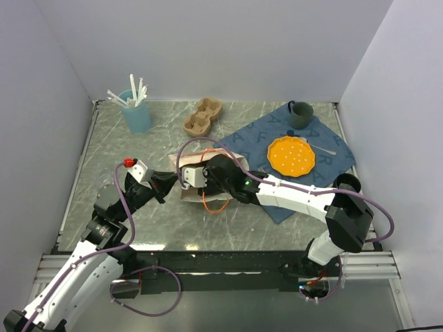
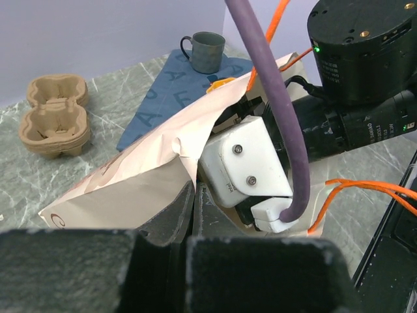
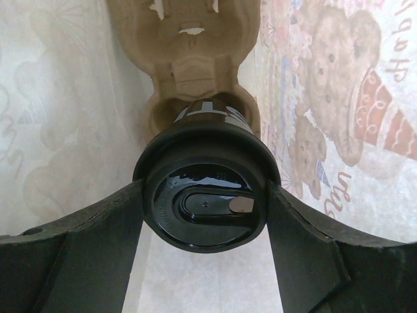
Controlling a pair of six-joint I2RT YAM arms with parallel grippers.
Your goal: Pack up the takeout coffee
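Takeout coffee (image 3: 205, 212): small black cup with a glossy black sip lid, seen from above in the right-wrist view. It is inside the paper bag (image 2: 130, 189), over the near well of a cardboard cup carrier (image 3: 189, 59) that lies in the bag with it. Whether its base is seated in that well I cannot tell.
Right gripper (image 3: 205, 189): inside the bag, fingers (image 3: 91, 248) narrowed onto the lid's rim, one pressing each side, so it holds the cup.
Paper bag: pale, standing upright at mid-table; a teddy-bear print shows on the paper in the right-wrist view; orange cord handles (image 2: 365, 184) trail out at the near and far sides.
Left gripper (image 2: 194, 199): at the bag's opening, dark fingers narrow on the paper's lip, pinching it, with the flap standing above the right arm's wrist.
Second carrier (image 1: 203, 115): empty two-cup tray at the back of the table, well apart from the bag.
Light-blue cup (image 1: 136, 114): back left, holding white sticks.
Blue cloth (image 1: 315, 162): right of the bag, bearing an orange plate (image 1: 291, 155), a spoon (image 1: 324, 148) and a dark teal mug (image 1: 300, 114).
Table (image 1: 291, 228): grey marbled top.
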